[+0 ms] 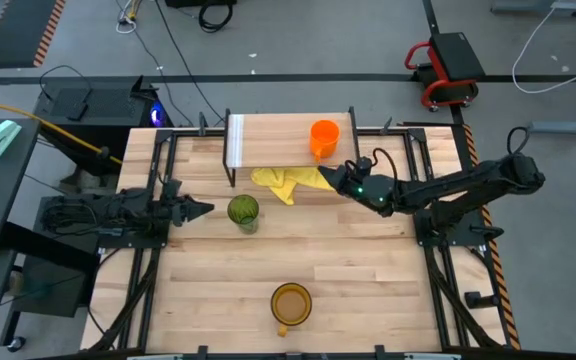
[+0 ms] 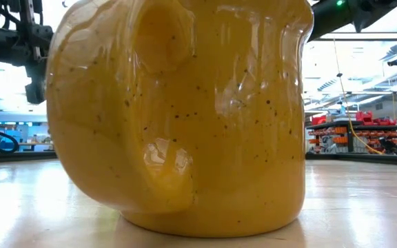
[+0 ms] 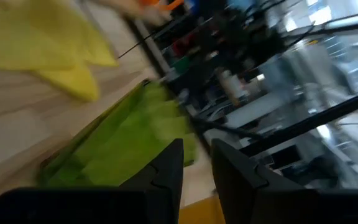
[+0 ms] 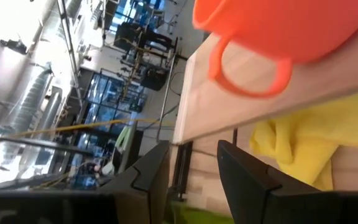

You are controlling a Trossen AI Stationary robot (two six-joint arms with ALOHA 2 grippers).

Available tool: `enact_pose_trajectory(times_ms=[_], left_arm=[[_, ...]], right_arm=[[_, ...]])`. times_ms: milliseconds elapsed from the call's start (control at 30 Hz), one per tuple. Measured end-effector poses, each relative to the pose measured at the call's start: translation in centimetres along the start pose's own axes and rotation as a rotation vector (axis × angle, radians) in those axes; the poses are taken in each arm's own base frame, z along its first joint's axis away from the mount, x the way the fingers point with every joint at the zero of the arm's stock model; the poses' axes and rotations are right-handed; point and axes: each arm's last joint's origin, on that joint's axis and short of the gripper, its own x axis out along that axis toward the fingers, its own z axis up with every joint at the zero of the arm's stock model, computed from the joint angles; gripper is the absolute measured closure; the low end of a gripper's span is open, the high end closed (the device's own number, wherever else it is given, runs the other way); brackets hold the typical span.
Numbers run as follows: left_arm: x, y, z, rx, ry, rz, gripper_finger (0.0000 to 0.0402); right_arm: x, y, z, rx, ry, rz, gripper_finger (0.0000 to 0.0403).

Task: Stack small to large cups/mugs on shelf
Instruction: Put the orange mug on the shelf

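Observation:
The small orange mug (image 1: 324, 137) stands upright on the right part of the light wooden shelf (image 1: 278, 140); it also shows in the right wrist view (image 4: 278, 31), its handle toward the camera. The green tumbler (image 1: 244, 211) stands on the table in front of the shelf. The amber-yellow mug (image 1: 291, 303) stands near the table's near edge and fills the low view (image 2: 185, 117). My right gripper (image 1: 330, 175) is open and empty, just near-side of the orange mug, above the yellow cloth (image 1: 290, 182). My left gripper (image 1: 206, 209) is slightly open and empty, just left of the tumbler (image 3: 123, 143).
The yellow cloth lies crumpled on the table, partly under the shelf's near edge. Black metal frame rails (image 1: 158, 190) run along the table's left and right sides. Bare tabletop (image 1: 368, 280) lies between the tumbler and the amber mug and to their right.

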Motion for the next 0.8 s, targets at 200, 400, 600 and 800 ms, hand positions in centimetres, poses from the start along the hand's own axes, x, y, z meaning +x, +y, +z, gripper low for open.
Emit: enact_pose_trajectory(times_ms=[200, 400, 600, 800], left_arm=[[-0.2, -1.6, 1.0, -0.036, -0.096, -0.163, 0.0316], [-0.8, -3.6, 2.6, -0.016, -0.263, -0.298, 0.0326], [-0.8, -8.0, 5.4, 0.162, -0.347, -0.243, 0.0342], [2.7, -12.7, 8.0, 0.371, -0.266, -0.029, 0.0362]], right_arm=[[-1.4, 0.8, -0.7, -0.027, 0.050, 0.048, 0.0260], [-3.3, 2.3, 0.2, -0.110, 0.063, 0.126, 0.0267], [-4.9, 3.4, 2.0, -0.150, 0.038, 0.184, 0.0288], [-6.1, 3.2, 3.3, -0.206, 0.050, 0.148, 0.0345]])
